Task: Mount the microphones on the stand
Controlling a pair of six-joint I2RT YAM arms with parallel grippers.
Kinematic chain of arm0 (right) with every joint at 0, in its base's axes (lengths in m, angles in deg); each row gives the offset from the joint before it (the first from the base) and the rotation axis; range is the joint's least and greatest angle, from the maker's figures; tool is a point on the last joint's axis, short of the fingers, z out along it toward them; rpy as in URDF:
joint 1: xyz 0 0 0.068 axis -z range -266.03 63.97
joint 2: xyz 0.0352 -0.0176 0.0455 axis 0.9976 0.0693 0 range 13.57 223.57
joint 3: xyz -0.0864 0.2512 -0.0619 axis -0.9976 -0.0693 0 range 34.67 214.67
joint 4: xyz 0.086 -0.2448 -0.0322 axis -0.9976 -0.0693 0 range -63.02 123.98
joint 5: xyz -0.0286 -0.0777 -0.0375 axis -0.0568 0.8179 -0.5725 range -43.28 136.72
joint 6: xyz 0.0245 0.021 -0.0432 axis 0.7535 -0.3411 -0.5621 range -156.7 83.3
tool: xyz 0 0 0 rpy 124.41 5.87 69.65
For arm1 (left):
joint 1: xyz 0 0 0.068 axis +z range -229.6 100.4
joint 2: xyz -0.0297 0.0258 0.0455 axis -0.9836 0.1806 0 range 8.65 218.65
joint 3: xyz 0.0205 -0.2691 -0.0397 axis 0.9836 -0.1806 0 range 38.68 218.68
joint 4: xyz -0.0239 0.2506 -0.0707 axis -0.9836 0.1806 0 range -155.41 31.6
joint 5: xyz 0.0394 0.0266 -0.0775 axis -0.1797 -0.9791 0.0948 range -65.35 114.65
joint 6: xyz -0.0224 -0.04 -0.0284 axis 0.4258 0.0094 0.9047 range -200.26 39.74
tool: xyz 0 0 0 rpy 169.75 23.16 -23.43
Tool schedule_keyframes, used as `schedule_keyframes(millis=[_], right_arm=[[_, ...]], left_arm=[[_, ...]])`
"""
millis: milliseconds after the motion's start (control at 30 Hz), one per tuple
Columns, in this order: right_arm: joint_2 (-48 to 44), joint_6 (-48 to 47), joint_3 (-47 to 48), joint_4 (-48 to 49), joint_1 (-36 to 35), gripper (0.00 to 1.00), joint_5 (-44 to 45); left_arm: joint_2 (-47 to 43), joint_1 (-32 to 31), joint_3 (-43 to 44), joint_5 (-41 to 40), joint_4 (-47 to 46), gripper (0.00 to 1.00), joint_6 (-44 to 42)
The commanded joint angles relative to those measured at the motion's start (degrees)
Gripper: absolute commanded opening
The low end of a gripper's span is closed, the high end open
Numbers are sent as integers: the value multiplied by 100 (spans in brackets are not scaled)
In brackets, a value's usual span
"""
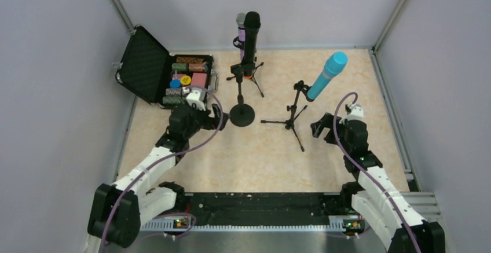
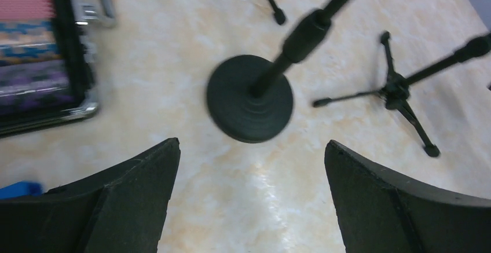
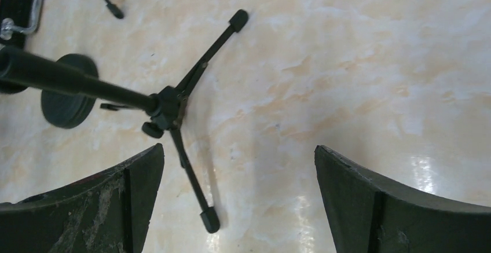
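Left end effector (image 2: 252, 149), right end effector (image 3: 238, 151) wide, empty; purple microphone (image 1: 239, 22) half-hidden behind black microphone (image 1: 251, 33).

Upright just behind the round-base stand (image 1: 242, 116): matte black microphone (image 1: 251, 33), with glittery purple microphone (image 1: 239, 30), silver mesh head up, close at its left. Right of the round-base stand: light blue microphone (image 1: 328, 74), clipped on a tripod stand (image 1: 292, 114), head tilted up and right.
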Motion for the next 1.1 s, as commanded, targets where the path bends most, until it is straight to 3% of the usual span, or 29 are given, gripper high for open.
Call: schedule_keyframes(millis=[0,133,233,367,433,567,633,700,833,900,933,1000,1067], right_arm=[[444,-361,575,80,423,99,175],[996,-792,765,460,629,99,732],[1352,-1147,565,1233,658,99,1291],[1784,-1451,-1,2766,665,99,1789],[2157,-1491,-491,4064,661,99,1946],[2738,-1824,-344,4613,662,99,2147],[2871,-1903,-482,5173,665,99,2330],[3028,-2177,-707,5994,664,99,2321],[4082,-2324,-1186,8132,669,99,2330],[4670,-2502,-1374,9164,649,99,2208],[4495,-2475,-1405,8854,648,99,2124],[4275,-2400,-1238,8278,643,99,2261],[4451,-2419,-1073,8272,640,99,2348]], left_arm=[[-550,778,20,-372,409,99,-27],[-807,1499,-54,-961,430,99,-70],[-753,1865,-326,-1446,-134,99,-232],[-324,1941,-890,-1869,-1581,99,-750],[58,1948,-1145,-1968,-2425,99,-841],[1062,1970,-1363,-1906,-3916,99,-1113],[1111,1973,-797,-1683,-2673,99,-1217],[1315,1975,-754,-1719,-3040,99,-1572],[1833,2242,-1208,-1681,-4351,99,-1554],[2487,2251,-1505,-1564,-5824,99,-1693],[2384,2249,-1561,-1637,-5799,99,-1702],[2034,2256,-1382,-1814,-4846,99,-1482],[2162,2257,-1205,-1817,-4664,98,-1576]])
